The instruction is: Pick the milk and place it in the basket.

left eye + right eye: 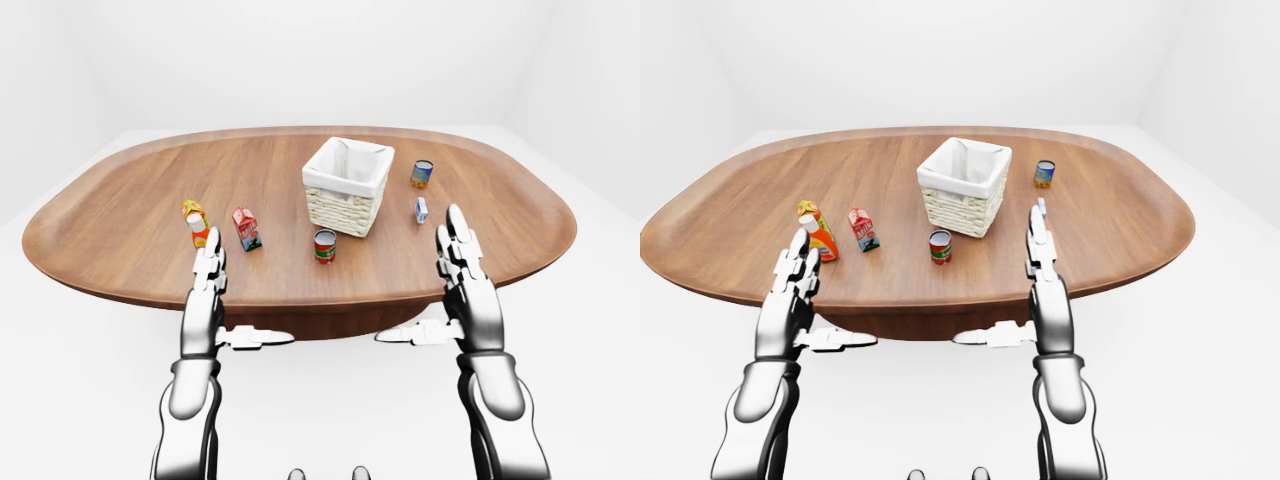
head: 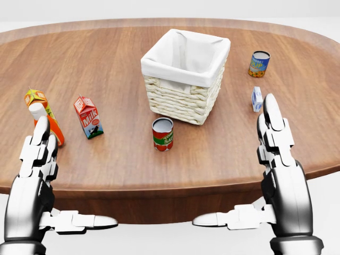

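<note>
Now both hands hang over the near edge of the oval wooden desk, palms facing each other. The left hand is spread, fingers pointing up the head view and thumb jutting inward, empty; its fingertips overlap the orange sauce bottle in that view, though contact cannot be judged. The right hand is likewise spread and empty, its fingertips reaching up beside the small blue-and-white carton near the desk's right side. The milk, a red-topped carton, stands upright on the desk's left part, just right of the sauce bottle and well apart from either hand. An orange juice carton stands behind the sauce bottle, nearer the left edge. The basket, woven with a white cloth lining, sits about the middle of the desk. A red tomato can stands upright just below the basket in the head view, and a blue-labelled can stands toward the far right.
</note>
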Motion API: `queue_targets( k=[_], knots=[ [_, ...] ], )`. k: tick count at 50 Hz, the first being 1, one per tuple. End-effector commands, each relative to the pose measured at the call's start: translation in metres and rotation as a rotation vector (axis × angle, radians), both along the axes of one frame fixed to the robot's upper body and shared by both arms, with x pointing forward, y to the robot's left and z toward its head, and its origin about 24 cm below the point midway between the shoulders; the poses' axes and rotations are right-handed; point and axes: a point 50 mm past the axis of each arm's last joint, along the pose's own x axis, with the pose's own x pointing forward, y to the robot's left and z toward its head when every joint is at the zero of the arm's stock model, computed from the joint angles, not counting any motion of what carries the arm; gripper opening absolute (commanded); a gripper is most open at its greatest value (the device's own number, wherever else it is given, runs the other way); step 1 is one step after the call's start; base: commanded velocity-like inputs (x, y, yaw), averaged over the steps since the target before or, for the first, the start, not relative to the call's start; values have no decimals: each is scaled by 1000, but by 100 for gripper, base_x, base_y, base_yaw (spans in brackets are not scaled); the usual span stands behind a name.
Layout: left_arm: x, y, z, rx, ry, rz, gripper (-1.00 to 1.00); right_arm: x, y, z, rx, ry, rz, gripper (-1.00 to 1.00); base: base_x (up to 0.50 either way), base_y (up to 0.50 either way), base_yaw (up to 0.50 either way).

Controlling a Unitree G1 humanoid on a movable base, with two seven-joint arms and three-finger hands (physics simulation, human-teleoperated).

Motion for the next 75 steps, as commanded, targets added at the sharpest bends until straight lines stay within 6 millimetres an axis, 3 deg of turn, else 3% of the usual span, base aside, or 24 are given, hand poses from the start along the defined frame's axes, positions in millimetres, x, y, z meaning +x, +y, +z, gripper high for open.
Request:
queue_targets(
  k=[1, 75],
  knots=[
    [-2, 0, 3, 13, -15, 3, 100, -4, 0, 5, 3, -21, 3, 100, 0, 0, 0],
    [-5, -3, 2, 17, -10, -17, 100, -7, 0, 7, 11, -30, 5, 100, 17, 0, 0]
  ],
)
